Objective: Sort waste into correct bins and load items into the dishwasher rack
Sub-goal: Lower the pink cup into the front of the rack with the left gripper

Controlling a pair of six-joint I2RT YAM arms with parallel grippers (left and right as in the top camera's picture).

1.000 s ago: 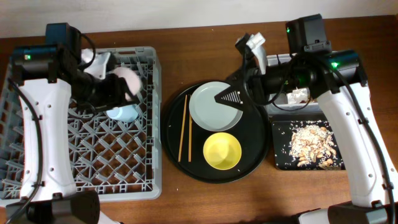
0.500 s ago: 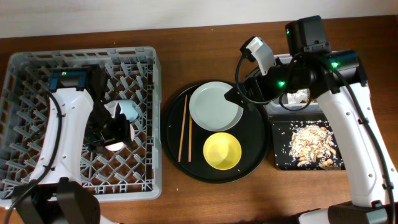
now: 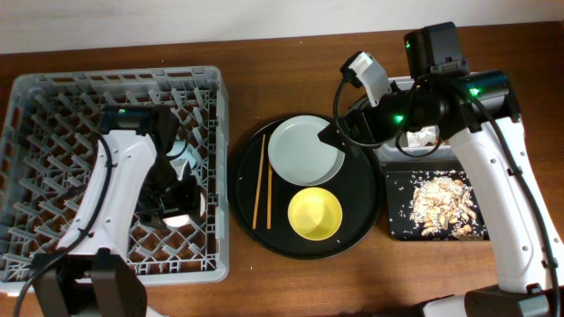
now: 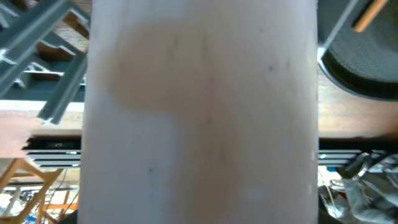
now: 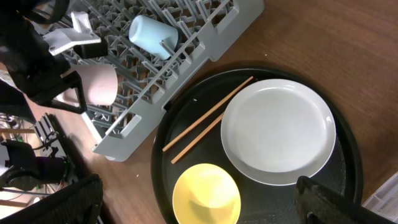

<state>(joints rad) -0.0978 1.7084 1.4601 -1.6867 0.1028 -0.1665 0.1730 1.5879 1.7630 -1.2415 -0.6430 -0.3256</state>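
The left gripper (image 3: 174, 199) hangs over the right-hand part of the dishwasher rack (image 3: 53, 132), its fingers (image 5: 46, 81) clamped on the pink cup (image 5: 99, 85). The right wrist view shows the cup lying sideways between them, just above the grey pegs. The left wrist view is filled by a pale, blurred surface, probably the cup's wall seen close up. The blue cup (image 5: 152, 34) lies on its side in the rack, a little further back and apart from the pink one.

The right gripper (image 3: 327, 136) hovers over the right rim of the plate (image 3: 300, 150) with its fingers (image 5: 329, 199) spread wide and nothing between them.

The plate sits in the back half of the round black tray (image 3: 247, 211), and the yellow bowl (image 3: 315, 213) stands just in front of it. The two chopsticks (image 3: 262, 180) lie side by side along the tray's left part, beside the plate.

To the right of the round tray, the shallow black tray (image 3: 392, 224) holds the food scraps (image 3: 436, 202). Behind it, partly hidden by the right arm, the clear tub (image 3: 394, 86) holds the white tissue (image 3: 423, 135). Everything rests on the brown wooden table (image 3: 291, 282).
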